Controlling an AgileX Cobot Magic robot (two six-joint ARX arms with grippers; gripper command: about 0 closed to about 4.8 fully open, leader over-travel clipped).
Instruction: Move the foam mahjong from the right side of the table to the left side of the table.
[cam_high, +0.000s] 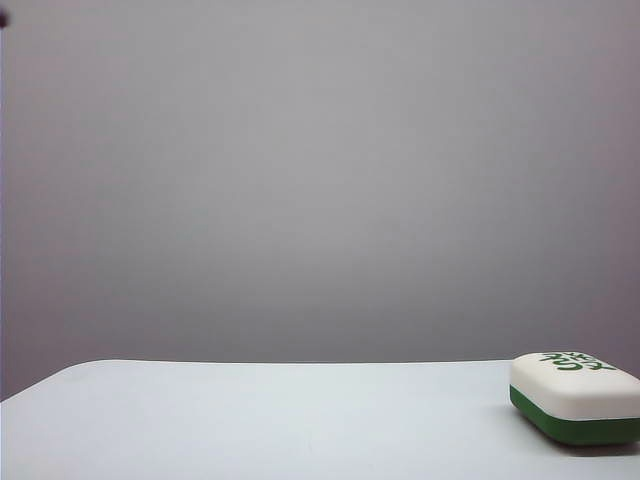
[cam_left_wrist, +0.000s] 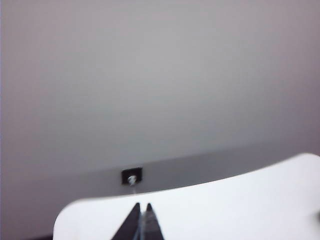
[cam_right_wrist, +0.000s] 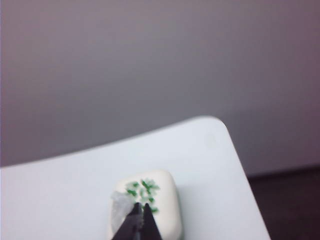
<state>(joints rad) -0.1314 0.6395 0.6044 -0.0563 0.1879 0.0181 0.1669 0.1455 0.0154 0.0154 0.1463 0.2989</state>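
Observation:
The foam mahjong (cam_high: 575, 397), white on top with a dark green base and green characters, lies at the right edge of the white table (cam_high: 260, 420). Only the tip of my left gripper shows in the exterior view, at the top-left corner. In the right wrist view my right gripper (cam_right_wrist: 142, 205) is shut, its dark tips together in front of the mahjong (cam_right_wrist: 162, 200); whether they touch it cannot be told. My left gripper (cam_left_wrist: 142, 205) is shut with nothing between its fingers, over bare table (cam_left_wrist: 225, 210) near a rounded corner.
A grey wall (cam_high: 320, 180) stands behind the table. The left wrist view shows a small dark fitting (cam_left_wrist: 132, 176) on the wall beyond the table edge. In the right wrist view the table's rounded far corner (cam_right_wrist: 212, 125) borders dark floor (cam_right_wrist: 290, 205).

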